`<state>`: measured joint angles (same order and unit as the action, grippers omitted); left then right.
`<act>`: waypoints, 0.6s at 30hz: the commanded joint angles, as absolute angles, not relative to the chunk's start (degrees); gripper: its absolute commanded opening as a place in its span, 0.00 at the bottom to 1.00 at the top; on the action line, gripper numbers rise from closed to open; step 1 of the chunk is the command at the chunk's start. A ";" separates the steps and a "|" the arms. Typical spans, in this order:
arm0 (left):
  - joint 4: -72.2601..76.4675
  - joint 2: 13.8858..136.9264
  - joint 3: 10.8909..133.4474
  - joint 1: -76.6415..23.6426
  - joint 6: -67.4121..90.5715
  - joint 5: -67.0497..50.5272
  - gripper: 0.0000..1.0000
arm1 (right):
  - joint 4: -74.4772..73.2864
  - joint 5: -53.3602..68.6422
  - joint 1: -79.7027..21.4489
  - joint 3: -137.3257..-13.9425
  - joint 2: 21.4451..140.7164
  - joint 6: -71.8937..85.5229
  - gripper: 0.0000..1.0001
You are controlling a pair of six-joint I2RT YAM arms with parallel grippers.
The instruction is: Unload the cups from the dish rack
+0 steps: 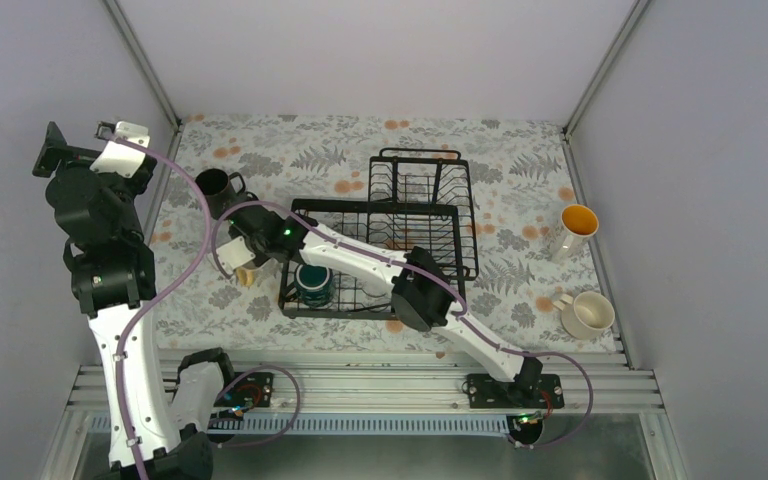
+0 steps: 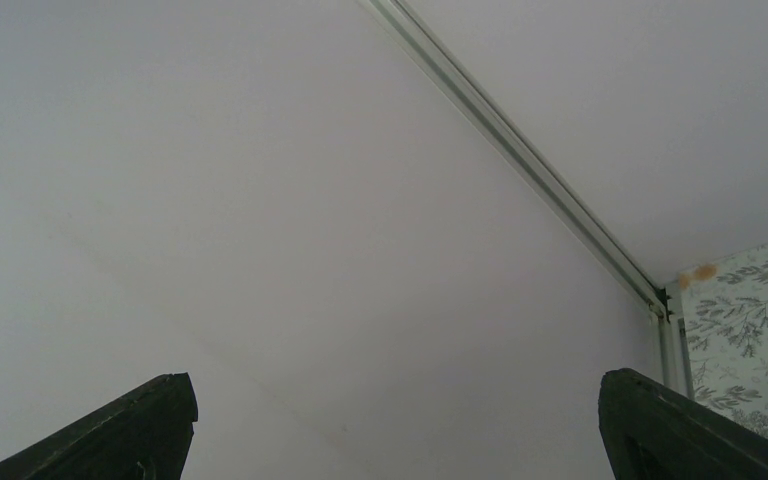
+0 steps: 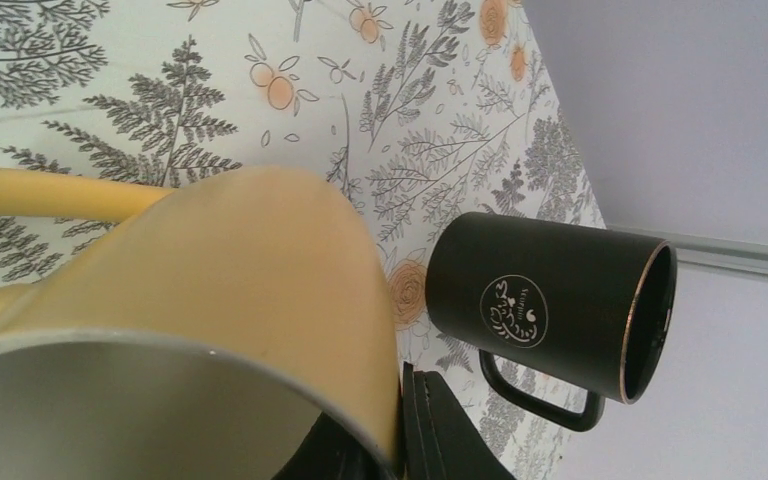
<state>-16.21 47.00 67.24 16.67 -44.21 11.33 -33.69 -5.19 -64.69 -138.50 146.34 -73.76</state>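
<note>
At the far left the left gripper (image 1: 123, 132) is raised beside the wall (image 2: 260, 200), its jaws spread wide and released, with nothing between them. Right of it the black mug (image 1: 215, 186) stands upright on the leaf-patterned surface (image 1: 520, 165), near the dish rack's far-left corner. Just in front of it the right gripper (image 1: 244, 262) is clenched on the rim of the pale yellow mug (image 1: 248, 276), outside the dish rack (image 1: 440, 250) and close to its left side; whether that mug touches the surface cannot be told. The teal-green mug (image 1: 313, 284) sits inside the rack at its near-left corner, under the right arm. Behind the rack is its smaller raised basket (image 1: 422, 180). Well to the right, on the surface, stand the tall white mug (image 1: 574, 230) with its orange inside, and nearer, the cream-white mug (image 1: 587, 315)
</note>
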 commanded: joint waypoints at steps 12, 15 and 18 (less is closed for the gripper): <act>-16.03 44.89 65.92 16.85 -42.49 8.94 1.00 | -43.96 -3.96 -64.14 -142.19 139.92 -74.63 0.03; -16.51 45.01 66.20 16.87 -42.01 8.13 1.00 | -49.19 -3.72 -64.56 -142.17 137.58 -75.31 0.03; -17.43 45.35 66.70 16.87 -40.93 7.36 1.00 | -53.54 -3.53 -65.20 -142.13 136.15 -75.71 0.03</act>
<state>-16.51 45.47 66.30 16.67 -43.18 9.23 -47.31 -4.62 -64.79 -139.52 143.28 -74.56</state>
